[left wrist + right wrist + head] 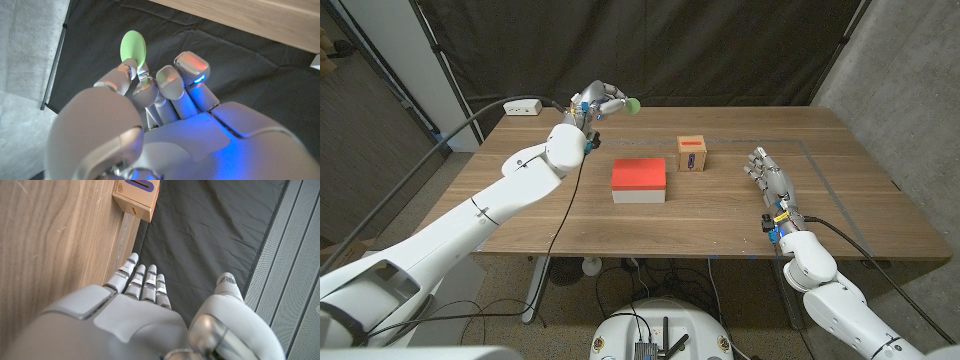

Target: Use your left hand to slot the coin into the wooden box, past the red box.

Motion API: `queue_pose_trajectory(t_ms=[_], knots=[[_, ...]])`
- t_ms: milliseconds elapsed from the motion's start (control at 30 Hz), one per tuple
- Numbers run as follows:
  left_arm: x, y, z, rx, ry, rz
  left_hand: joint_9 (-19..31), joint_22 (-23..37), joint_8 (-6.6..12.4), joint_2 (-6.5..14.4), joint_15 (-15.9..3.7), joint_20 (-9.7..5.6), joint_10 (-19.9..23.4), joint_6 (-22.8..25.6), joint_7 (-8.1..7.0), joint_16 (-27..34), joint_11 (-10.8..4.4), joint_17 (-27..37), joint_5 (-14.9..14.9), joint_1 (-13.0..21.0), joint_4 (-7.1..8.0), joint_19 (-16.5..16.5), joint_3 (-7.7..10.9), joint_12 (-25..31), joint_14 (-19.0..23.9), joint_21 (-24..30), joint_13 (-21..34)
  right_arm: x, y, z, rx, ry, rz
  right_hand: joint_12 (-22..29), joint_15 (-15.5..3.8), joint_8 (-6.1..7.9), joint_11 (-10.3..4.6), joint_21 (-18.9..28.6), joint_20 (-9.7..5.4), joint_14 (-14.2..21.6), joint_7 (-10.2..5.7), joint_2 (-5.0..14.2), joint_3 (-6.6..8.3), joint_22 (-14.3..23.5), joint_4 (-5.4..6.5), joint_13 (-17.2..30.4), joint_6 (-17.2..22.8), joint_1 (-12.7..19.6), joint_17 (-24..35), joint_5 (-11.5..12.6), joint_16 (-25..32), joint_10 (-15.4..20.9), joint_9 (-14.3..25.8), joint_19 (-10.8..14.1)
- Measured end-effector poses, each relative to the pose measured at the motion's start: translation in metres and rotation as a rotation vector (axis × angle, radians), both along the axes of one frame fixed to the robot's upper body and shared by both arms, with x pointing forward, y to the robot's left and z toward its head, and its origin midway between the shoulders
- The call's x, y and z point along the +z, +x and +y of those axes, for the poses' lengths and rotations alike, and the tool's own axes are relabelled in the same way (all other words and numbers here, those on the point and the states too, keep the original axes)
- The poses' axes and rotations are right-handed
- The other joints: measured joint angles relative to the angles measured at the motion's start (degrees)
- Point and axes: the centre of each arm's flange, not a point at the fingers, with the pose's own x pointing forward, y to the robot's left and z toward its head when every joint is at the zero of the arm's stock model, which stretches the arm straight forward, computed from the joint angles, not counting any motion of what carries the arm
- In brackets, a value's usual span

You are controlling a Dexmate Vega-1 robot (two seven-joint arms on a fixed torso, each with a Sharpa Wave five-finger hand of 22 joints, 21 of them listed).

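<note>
Black curtains back my wooden table (pixel 720 215). Left hand (pixel 597 102) pinches the round green coin (pixel 632 104) aloft, beyond the red-topped box (pixel 639 181); next I carry it to the slotted wooden box (pixel 692 153). Right hand (pixel 767 175) idles, fingers together.

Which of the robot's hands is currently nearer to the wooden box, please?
Right. The right hand waits beside the wooden box, open; the left hand pinches the green coin above the table's far edge.
</note>
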Motion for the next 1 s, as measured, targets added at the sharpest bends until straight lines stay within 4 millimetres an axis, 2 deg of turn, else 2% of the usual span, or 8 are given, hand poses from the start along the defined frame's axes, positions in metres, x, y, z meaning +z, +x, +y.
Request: queue_pose_trajectory(t_ms=[67,233,267,1000], knots=[[0.005,0.001,-0.006,0.011,0.026,-0.007,0.0,0.0,0.00,0.0,0.00,0.00,0.0,0.0,0.00,0.0,0.00,0.2,0.0,0.0,0.07,0.0,0.07,0.0,0.0,0.0,0.4,-0.001,-0.001,-0.001,-0.001,0.002,-0.001,0.0,0.00,0.00,0.00,0.0,0.00,0.0,0.00,0.00,0.00,0.0,0.00,0.0,0.0,0.0,0.0,0.0,0.0,0.0,0.0,0.0],[0.005,0.002,-0.004,0.053,0.074,-0.009,0.2,0.0,0.00,0.0,0.00,0.00,0.1,0.0,0.00,0.0,0.07,0.3,0.0,0.0,0.07,0.0,0.07,0.0,0.0,0.0,0.9,-0.002,-0.001,-0.002,-0.003,0.005,0.002,0.0,0.00,0.00,0.13,0.0,0.00,0.0,0.00,0.00,0.00,0.0,0.00,0.0,0.0,0.0,0.0,0.0,0.0,0.1,0.0,0.0],[0.015,0.005,-0.022,0.040,0.105,-0.021,0.1,0.0,0.00,0.0,0.00,0.00,0.1,0.0,0.00,0.0,0.08,0.2,0.0,0.0,0.07,0.0,0.07,0.0,0.0,0.0,0.9,-0.002,-0.002,-0.002,-0.001,0.010,-0.002,0.0,0.00,0.00,0.32,0.0,0.00,0.0,0.00,0.00,0.00,0.0,0.00,0.0,0.0,0.0,0.0,0.0,0.0,0.3,0.0,0.0],[0.040,0.017,-0.085,0.124,0.342,-0.042,-0.2,0.0,0.54,0.1,0.00,0.00,0.1,-0.5,-0.50,0.0,0.08,0.8,0.0,-1.0,0.07,0.0,0.06,0.0,0.0,0.0,1.6,-0.004,-0.003,-0.008,-0.003,0.011,0.000,0.0,-0.08,0.00,0.31,0.0,0.00,0.6,0.00,0.00,0.00,0.0,0.00,0.0,0.0,0.0,0.0,0.0,0.2,0.3,0.0,0.6]])
